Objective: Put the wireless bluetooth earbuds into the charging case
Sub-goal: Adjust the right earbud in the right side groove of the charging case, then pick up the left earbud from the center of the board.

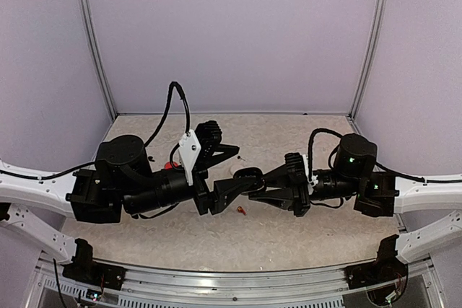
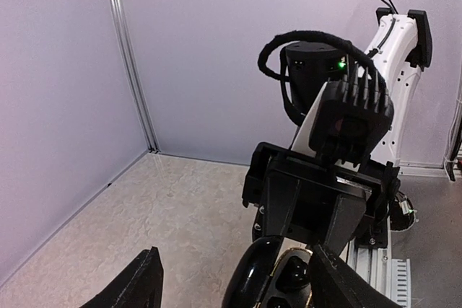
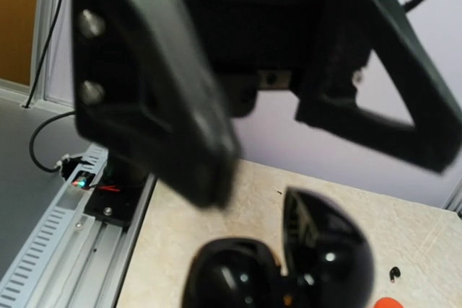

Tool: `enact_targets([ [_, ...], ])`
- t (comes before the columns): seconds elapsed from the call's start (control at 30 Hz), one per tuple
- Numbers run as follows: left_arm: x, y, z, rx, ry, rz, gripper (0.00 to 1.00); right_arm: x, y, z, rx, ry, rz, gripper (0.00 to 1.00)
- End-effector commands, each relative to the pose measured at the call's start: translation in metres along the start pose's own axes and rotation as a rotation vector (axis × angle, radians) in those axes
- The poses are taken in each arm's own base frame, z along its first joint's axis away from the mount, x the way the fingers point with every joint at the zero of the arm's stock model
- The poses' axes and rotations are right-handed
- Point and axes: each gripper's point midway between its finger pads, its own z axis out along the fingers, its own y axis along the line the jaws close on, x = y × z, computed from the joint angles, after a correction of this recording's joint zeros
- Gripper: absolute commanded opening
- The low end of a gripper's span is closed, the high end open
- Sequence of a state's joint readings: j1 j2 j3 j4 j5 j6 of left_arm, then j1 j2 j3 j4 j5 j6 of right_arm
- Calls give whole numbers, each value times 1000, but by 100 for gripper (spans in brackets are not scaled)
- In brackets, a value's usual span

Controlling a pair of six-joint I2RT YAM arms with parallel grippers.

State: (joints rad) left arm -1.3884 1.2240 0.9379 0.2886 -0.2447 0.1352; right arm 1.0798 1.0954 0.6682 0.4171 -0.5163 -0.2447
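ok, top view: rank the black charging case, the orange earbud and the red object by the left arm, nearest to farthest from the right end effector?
From the right end effector:
1. black charging case: at its fingertips, mid-table.
2. orange earbud: lying loose, toward the near edge.
3. red object: far left, partly hidden.

We find the black charging case open in the right gripper above the middle of the counter, lid raised. One red-orange earbud lies on the counter near it, and one black earbud lies close by.
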Motion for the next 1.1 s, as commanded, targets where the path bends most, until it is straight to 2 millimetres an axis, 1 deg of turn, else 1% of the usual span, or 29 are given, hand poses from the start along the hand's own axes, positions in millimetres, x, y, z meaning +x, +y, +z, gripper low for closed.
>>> enact_targets([
  [0.0, -4, 10, 5, -21, -1, -34, 70, -18, -1, 4, -3, -37, -22, 0],
  [0.17, 8, 8, 7, -3, 23, -31, 69, -20, -2, 4, 0, -45, -19, 0],
  [0.43, 27, 10, 12, -18, 78, -19, 69, -24, -2, 3, 5, -54, -18, 0],
  [0.5, 23, 12, 9, -19, 55, -20, 70, -22, -4, 1, 23, -50, -11, 0],
  [0.57, 14, 14, 2, -16, 9, -28, 74, -19, -6, -2, 43, -49, -5, 0],
  [0.6, 4, 16, -4, -16, -22, -36, 77, -16, -8, -3, 52, -46, 3, 0],
  [0.7, -11, 23, -13, -33, -56, -53, 84, -9, -14, -11, 81, -55, 46, 0],
  [0.73, -13, 27, -14, -48, -55, -63, 87, -8, -17, -13, 94, -59, 57, 0],
  [0.8, -18, 41, -16, -97, -58, -121, 97, -2, -23, -18, 116, -58, 78, 0],
  [0.87, -22, 58, -18, -136, -61, -193, 99, 2, -28, -24, 138, -63, 96, 0],
  [0.93, -22, 82, -22, -191, -63, -274, 99, 4, -32, -30, 157, -70, 115, 0],
  [1.0, -12, 113, -26, -281, -42, -366, 99, 7, -37, -36, 175, -73, 129, 0],
  [1.07, 6, 148, -32, -383, 5, -456, 99, 8, -40, -41, 189, -74, 137, 0],
])
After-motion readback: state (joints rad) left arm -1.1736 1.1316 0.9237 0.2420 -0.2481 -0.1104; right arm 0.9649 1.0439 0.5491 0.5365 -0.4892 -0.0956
